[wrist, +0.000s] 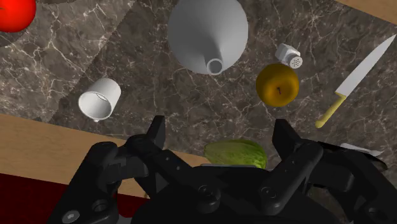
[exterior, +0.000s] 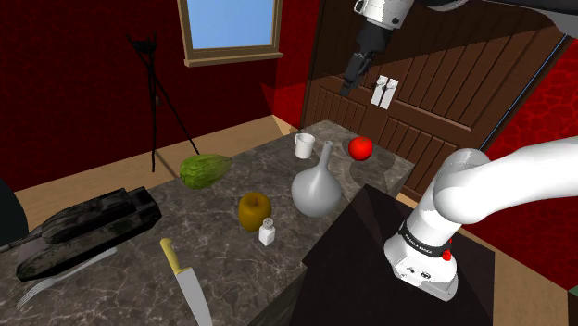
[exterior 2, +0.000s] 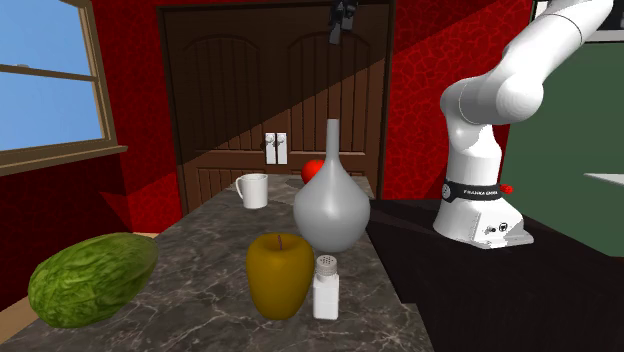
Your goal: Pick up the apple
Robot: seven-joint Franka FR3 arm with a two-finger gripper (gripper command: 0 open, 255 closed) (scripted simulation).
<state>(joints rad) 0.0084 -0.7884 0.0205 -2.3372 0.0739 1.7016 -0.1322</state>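
Observation:
A yellow-brown apple (exterior: pixel 254 209) (exterior 2: pixel 279 272) (wrist: pixel 277 84) with a stem dimple stands upright near the middle of the dark marble table (exterior: pixel 222 194). A white salt shaker (exterior: pixel 267 231) (exterior 2: pixel 326 287) (wrist: pixel 291 56) stands right beside it. A red round fruit (exterior: pixel 360 147) (exterior 2: pixel 313 170) (wrist: pixel 14 13) lies at the table's far end. My gripper (exterior: pixel 350 81) (exterior 2: pixel 341 25) (wrist: pixel 219 135) hangs high above the table's far end, open, with nothing between its fingers (wrist: pixel 156 133). It is well away from the apple.
A grey long-necked vase (exterior: pixel 315 185) (exterior 2: pixel 331 205) (wrist: pixel 207 32) stands between the apple and the red fruit. A white mug (exterior: pixel 305 144) (wrist: pixel 100 98), a green gourd (exterior: pixel 205 170) (wrist: pixel 235 153), a yellow-handled knife (exterior: pixel 185 282) (wrist: pixel 356 79) and a toy tank (exterior: pixel 88 227) share the table.

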